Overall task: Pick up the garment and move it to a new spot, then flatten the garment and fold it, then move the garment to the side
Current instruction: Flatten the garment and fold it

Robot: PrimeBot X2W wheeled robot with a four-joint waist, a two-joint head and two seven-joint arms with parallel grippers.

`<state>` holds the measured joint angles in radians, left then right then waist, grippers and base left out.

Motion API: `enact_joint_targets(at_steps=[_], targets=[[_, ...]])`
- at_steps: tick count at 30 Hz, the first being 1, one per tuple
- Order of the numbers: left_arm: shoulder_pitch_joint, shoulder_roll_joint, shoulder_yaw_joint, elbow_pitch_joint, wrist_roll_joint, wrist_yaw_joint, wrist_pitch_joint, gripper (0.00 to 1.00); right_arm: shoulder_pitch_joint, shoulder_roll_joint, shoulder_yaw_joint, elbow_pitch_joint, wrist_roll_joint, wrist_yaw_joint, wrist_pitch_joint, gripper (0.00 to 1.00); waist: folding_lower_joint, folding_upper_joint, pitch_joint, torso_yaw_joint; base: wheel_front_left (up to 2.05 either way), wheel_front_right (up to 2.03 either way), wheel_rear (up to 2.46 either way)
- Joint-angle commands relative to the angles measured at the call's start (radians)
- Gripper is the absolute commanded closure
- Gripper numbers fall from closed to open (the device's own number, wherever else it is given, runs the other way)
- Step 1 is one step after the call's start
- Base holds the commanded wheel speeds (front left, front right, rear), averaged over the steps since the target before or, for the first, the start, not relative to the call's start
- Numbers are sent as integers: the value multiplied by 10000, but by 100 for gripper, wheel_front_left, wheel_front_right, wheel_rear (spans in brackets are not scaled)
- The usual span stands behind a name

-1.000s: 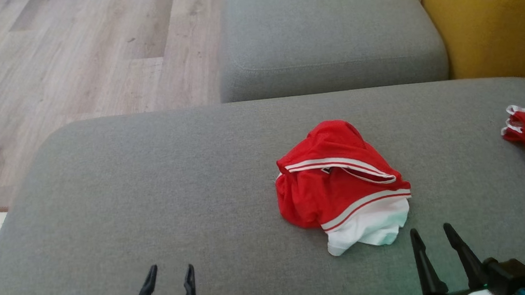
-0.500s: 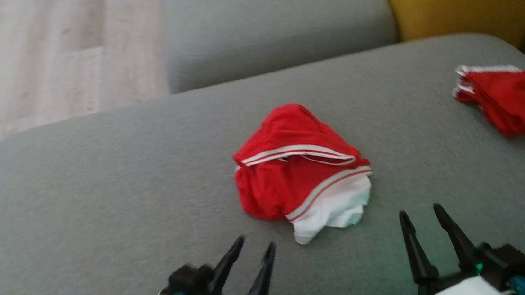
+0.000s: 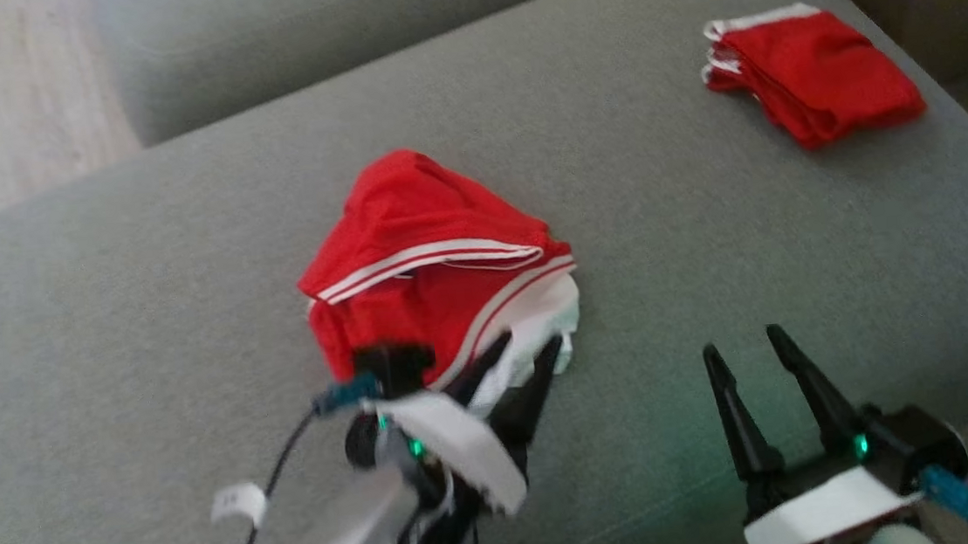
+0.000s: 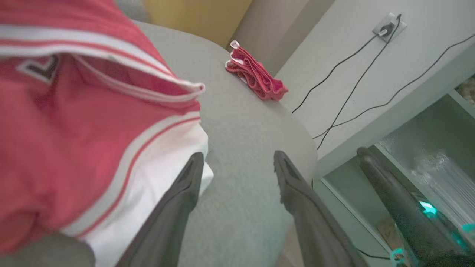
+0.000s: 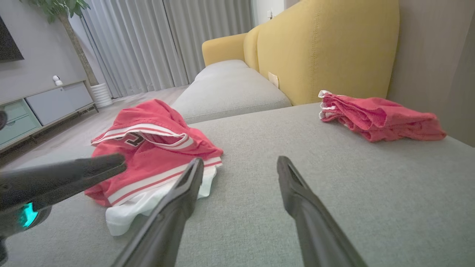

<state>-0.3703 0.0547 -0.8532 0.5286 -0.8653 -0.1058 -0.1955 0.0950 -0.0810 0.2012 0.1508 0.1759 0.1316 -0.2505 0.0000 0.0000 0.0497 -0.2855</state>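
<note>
A crumpled red garment [image 3: 425, 251] with white stripes and a white hem lies in a heap on the grey sofa cushion [image 3: 104, 340]. My left gripper [image 3: 528, 349] is open, its fingertips at the heap's white lower edge; in the left wrist view one finger [image 4: 187, 178] lies against the white cloth of the garment [image 4: 92, 122] and nothing is between the jaws. My right gripper [image 3: 742, 349] stands open over bare cushion to the right of the heap. The right wrist view shows the garment [image 5: 148, 155] ahead on the left and my right gripper [image 5: 239, 163] with its jaws wide apart.
A folded red garment [image 3: 813, 72] lies near the cushion's far right corner [image 5: 378, 116]. A second grey cushion [image 5: 226, 85] and a yellow backrest [image 5: 326, 44] stand behind. Beyond the cushion's right edge are a white shelf unit [image 4: 408, 122] and cables [image 4: 352, 81].
The head camera has swung right and down. My left arm has moved forward and to the right, up to the garment's white edge. The right gripper has shifted and turned a little.
</note>
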Motion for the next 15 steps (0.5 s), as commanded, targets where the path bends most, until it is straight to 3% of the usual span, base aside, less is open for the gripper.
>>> enact_joint_targets(at_steps=[1,15], targets=[[-916,-45,77,-89,-406,215,-175,0,-603,-163,249,-445,-16,-9,-113,0,0,0,469,-433,0,0,0],[-3247,-45,-1025,1352,-3182,1444,-126,0,-1092,-111,442,-709,-64,-9,-113,0,0,0,1194,-730,0,0,0]])
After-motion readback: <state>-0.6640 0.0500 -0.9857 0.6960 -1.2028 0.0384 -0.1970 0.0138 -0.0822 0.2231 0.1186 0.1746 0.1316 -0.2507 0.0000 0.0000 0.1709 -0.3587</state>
